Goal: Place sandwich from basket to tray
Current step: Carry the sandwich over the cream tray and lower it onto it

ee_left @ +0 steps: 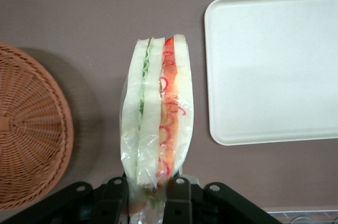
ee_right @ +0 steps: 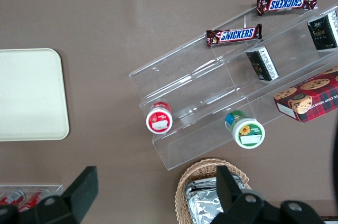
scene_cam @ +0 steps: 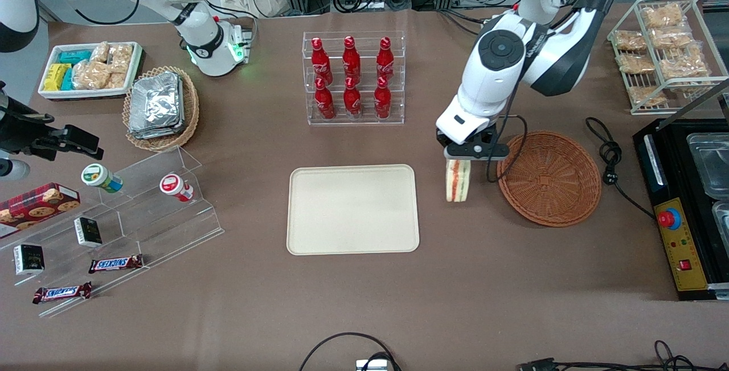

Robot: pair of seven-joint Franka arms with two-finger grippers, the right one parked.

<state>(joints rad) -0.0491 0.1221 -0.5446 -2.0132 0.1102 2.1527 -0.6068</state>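
Note:
The clear-wrapped sandwich [scene_cam: 457, 180] hangs in the air between the reddish-brown wicker basket [scene_cam: 549, 179] and the cream tray [scene_cam: 353, 209]. My left gripper [scene_cam: 459, 158] is shut on its upper end, holding it above the bare table. From the wrist, the sandwich [ee_left: 157, 115] shows white bread with green and red layers, its end pinched in the gripper [ee_left: 148, 198] between black fingers [ee_left: 178, 197]. The basket [ee_left: 29, 129] lies to one side of it, holding nothing, and the tray [ee_left: 274, 65] to the other, bare.
A clear rack of red bottles [scene_cam: 353, 77] stands farther from the front camera than the tray. A black machine [scene_cam: 686, 200] and a wire shelf of bagged snacks [scene_cam: 663, 46] sit at the working arm's end. A black cable [scene_cam: 612, 160] lies beside the basket.

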